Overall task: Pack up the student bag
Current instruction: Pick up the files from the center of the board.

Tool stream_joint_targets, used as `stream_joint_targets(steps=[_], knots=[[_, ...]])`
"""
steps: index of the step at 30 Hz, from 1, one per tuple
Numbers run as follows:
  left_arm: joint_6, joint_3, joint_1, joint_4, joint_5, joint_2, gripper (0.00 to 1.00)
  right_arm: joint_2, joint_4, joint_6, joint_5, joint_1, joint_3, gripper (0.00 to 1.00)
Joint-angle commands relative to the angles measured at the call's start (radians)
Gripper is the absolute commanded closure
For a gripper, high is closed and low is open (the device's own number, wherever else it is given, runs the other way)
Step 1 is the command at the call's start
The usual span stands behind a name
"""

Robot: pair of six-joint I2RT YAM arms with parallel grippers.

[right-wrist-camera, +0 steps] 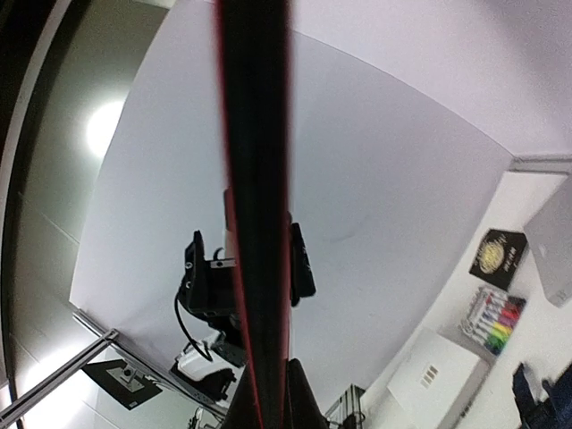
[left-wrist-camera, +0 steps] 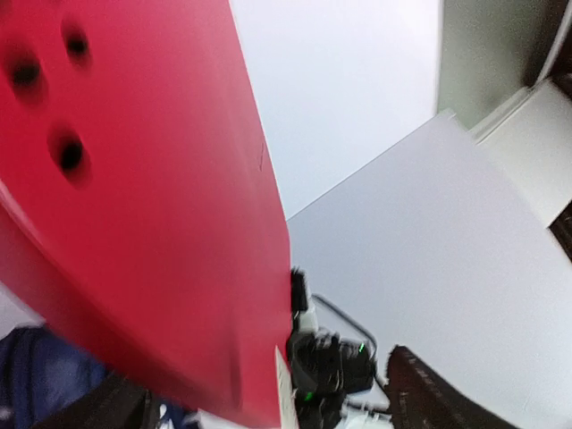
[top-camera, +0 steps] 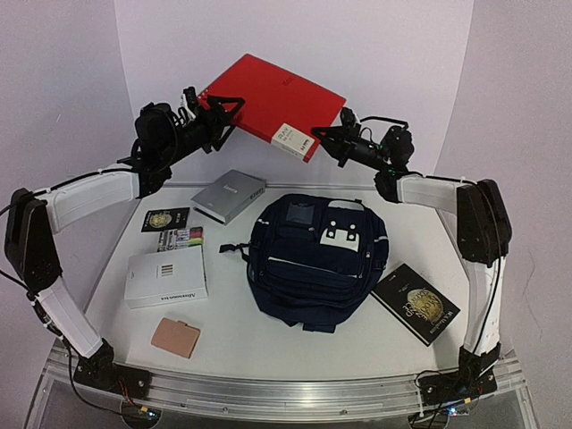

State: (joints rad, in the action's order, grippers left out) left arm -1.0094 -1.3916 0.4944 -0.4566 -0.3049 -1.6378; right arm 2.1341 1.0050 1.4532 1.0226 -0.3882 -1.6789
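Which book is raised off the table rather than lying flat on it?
The red book: the right hand grips its edge, up in the air beyond the student bag. The others lie flat on the table.

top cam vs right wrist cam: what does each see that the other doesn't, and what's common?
Only the top camera: the backpack in full (the wrist view catches just a corner), the black book with a gold emblem, the tan pouch and the right gripper from outside.
Only the right wrist: the red book seen edge-on, with the left gripper head-on at its far edge.
Both: the red book, marker pack, white box, small black card and grey box.
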Motion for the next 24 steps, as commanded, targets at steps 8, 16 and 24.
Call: stream_joint_targets(steps=[8,16,24], knots=[[0.222,-0.059,-0.126,0.672,-0.342,0.152,0.00,-0.304,0.061,-0.120,0.486,0.101,0.313,1.00],[0.336,-0.185,-0.145,0.916,-0.512,0.063,0.00,-0.287,0.254,0.117,0.528,0.100,0.344,1.00],[0.271,-0.118,-0.148,0.749,-0.712,0.091,0.27,-0.200,0.747,0.565,0.569,0.108,0.332,1.00]])
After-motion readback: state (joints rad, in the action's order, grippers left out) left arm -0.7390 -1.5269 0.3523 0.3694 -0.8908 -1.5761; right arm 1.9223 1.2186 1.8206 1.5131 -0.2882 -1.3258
